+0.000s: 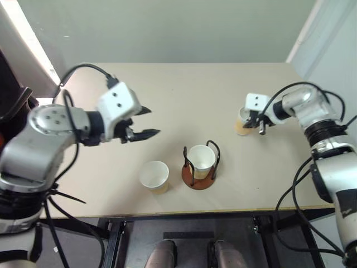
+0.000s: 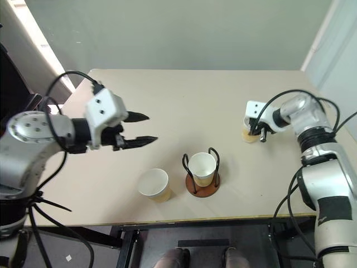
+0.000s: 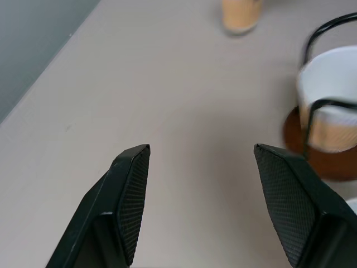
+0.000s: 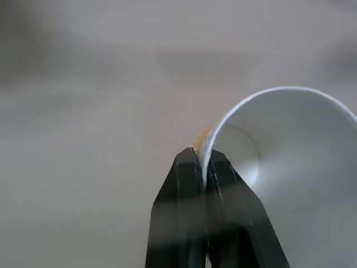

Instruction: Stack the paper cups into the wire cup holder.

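Pale beige tabletop (image 1: 184, 95) fills the scene, with a grey wall behind. Near the front edge stands the holder (image 1: 199, 177) with one cup (image 1: 201, 161) already seated inside its wire loops, and a loose cup (image 1: 154, 177) stands upright just beside it. The right gripper (image 4: 205, 167) has its jaws pinched fully together on the wall of the far cup (image 1: 242, 123), one finger inside the rim and one outside — the white interior opens just beyond the fingertips. The left gripper (image 3: 198, 167) hangs partly open with nothing between its jaws; the holder lies off past one fingertip. These cups look feather-light and thin-walled — easily crushed or tipped. A rim pinch like this one seems the sound hold, since the rolled lip stiffens the wall, though the cup may swing from so narrow a grip.
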